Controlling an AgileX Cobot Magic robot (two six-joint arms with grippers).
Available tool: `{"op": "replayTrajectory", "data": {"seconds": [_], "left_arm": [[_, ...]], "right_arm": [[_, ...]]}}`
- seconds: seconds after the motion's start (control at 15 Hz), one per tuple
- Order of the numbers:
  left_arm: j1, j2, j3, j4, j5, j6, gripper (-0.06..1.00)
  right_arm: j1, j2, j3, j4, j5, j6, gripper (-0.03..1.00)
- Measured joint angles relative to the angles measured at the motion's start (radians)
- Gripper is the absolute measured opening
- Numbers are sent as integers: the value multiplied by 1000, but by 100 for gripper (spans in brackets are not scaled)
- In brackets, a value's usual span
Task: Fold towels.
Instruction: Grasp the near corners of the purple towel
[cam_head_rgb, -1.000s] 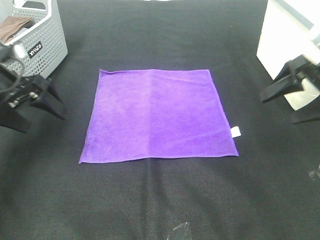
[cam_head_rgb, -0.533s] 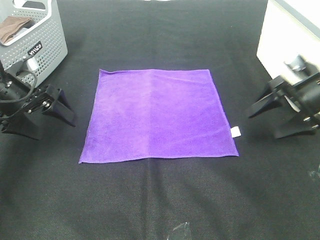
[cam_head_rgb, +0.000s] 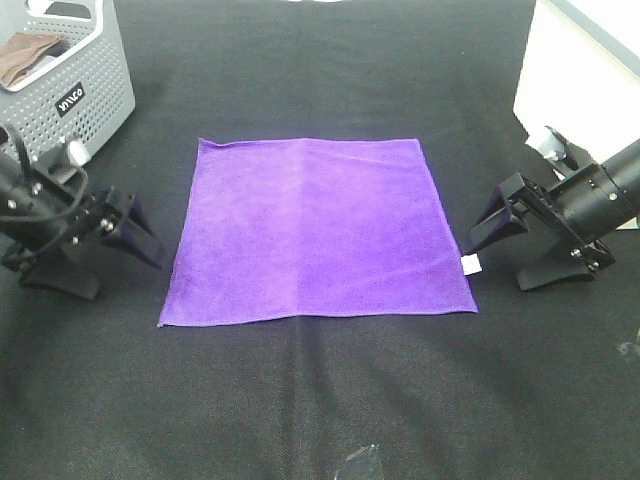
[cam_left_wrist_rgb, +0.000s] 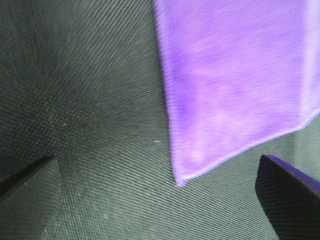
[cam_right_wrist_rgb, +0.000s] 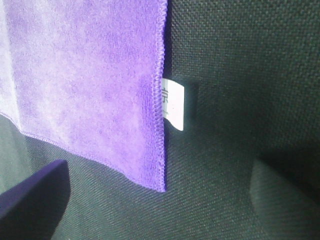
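Towel (cam_head_rgb: 318, 230) flat on bench (cam_head_rgb: 320, 400); one corner lies just ahead of the spread-open left fingers (cam_head_rgb: 138, 238), another ahead of the equally open right fingers (cam_head_rgb: 492, 218). Each pair should straddle its corner, then close together.

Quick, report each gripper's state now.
Left gripper: open, holding nothing, beside the towel.
Right gripper: open, holding nothing, near the towel's white tag.

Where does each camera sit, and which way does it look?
Exterior high: mounted above, looking down on the towel, the basket and both arms, jaws open.
Left wrist: on the left arm, facing the towel's near left corner; jaw tips show.
Right wrist: on the right arm, facing the white tag; jaw tips show.
Exterior high and right wrist share the tag.
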Motion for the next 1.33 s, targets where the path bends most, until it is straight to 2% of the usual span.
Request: {"op": "replayTrajectory", "data": {"seconds": [0.53,0.67,1.07,1.13,1.2,1.33], "left_arm": [[-17,29,-15,-23,41,4,97],[-78,38,-24,-23,41,-2,93],[-259,125,-137,-53,56,-117,79],[-259,125,-137,-53,56,-117,79],[-288,135,-152,-53,49,-129,76],[-297,141,-153,-54,41,-136,66]], "right_arm": [[23,0,0,1,-17,9,92],[74,0,0,3,-47,9,89],[232,41,-18,70,-77,9,80],[232,41,-18,70,-77,9,80],[250,47,-19,74,-84,9,77],[252,48,-19,58,-96,9,65]]}}
